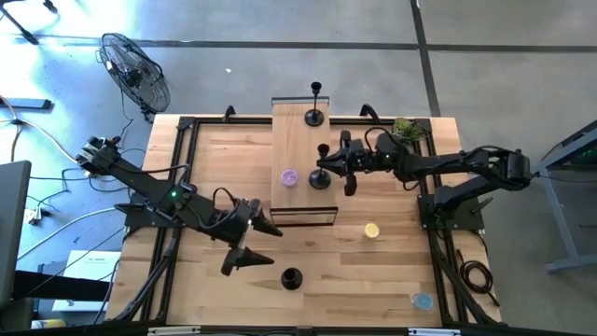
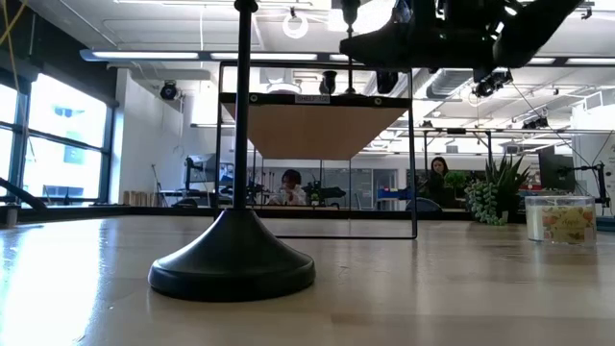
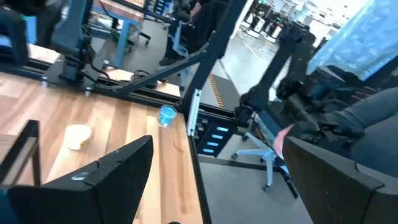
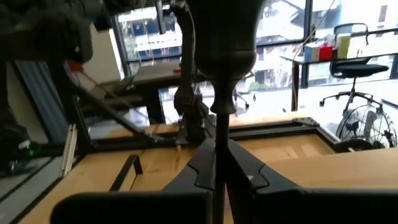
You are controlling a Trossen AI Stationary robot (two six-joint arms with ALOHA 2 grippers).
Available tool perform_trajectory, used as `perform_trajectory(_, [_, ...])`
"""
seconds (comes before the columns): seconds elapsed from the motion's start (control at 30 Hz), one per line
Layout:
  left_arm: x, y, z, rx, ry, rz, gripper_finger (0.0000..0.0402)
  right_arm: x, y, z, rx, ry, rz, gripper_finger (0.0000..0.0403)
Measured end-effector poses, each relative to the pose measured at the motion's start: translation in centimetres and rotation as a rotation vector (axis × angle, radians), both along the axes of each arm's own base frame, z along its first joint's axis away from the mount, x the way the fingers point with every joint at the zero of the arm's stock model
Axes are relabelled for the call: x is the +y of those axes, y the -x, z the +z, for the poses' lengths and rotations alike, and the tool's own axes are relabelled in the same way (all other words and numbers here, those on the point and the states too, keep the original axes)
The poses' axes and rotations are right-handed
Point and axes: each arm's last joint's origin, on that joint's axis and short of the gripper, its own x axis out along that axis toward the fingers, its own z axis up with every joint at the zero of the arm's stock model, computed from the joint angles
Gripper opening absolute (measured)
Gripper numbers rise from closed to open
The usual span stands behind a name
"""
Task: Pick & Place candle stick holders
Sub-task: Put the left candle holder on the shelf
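Counting three candle stick holders against the raised shelf [image 1: 302, 119]: one holder [image 1: 315, 116] stands at its far end, a second holder [image 1: 322, 177] is clamped by its stem in our right gripper [image 1: 334, 164] over the shelf's right edge, a third holder [image 1: 291, 277] waits on the table in front. Our left gripper [image 1: 250, 242], jaws wide and empty, hovers just beside that third holder
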Motion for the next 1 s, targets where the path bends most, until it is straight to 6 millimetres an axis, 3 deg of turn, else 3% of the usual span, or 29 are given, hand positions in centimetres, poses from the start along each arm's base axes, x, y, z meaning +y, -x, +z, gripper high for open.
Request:
perform_trajectory(0.33, [0.36,0.39,0.44,-0.019,0.002,0.047,0.0351,0.08,-0.20,-0.31,0.065,0.014,0.006,0.0010])
perform_trajectory(1.0, [0.35,0.36,0.63,-0.036,0.014,0.048,0.0351,0.24,-0.24,-0.24,0.065,-0.086,0.013,0.0169])
